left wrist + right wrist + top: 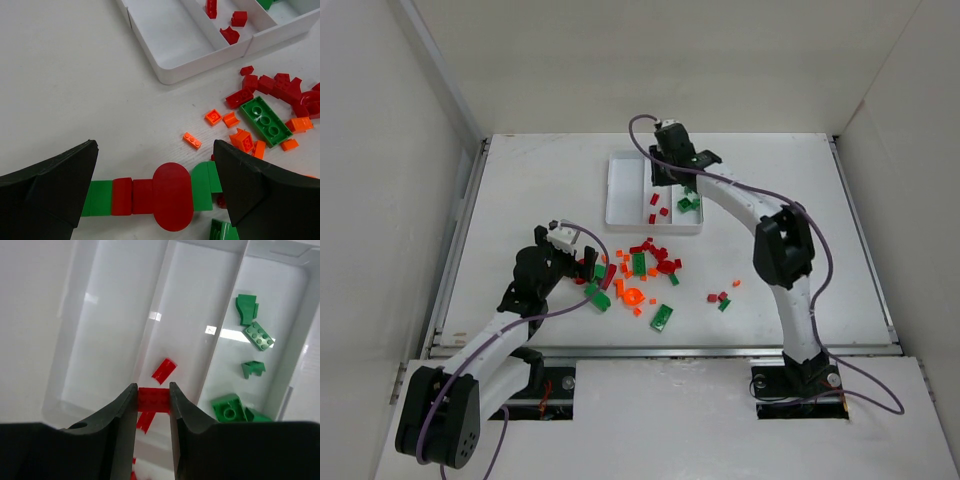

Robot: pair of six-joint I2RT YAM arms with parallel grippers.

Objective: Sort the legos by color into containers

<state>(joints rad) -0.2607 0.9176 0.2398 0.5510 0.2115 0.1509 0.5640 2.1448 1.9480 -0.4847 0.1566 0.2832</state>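
Clamping red lego, right gripper | left gripper spread | tray: reds middle, greens right

Bright even overhead light, soft faint shadows, glare patches on tray, sharp focus

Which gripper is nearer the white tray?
Right. The right gripper is over the tray, above its middle compartment, shut on a red brick; the left gripper is open by the loose pile, short of the tray.
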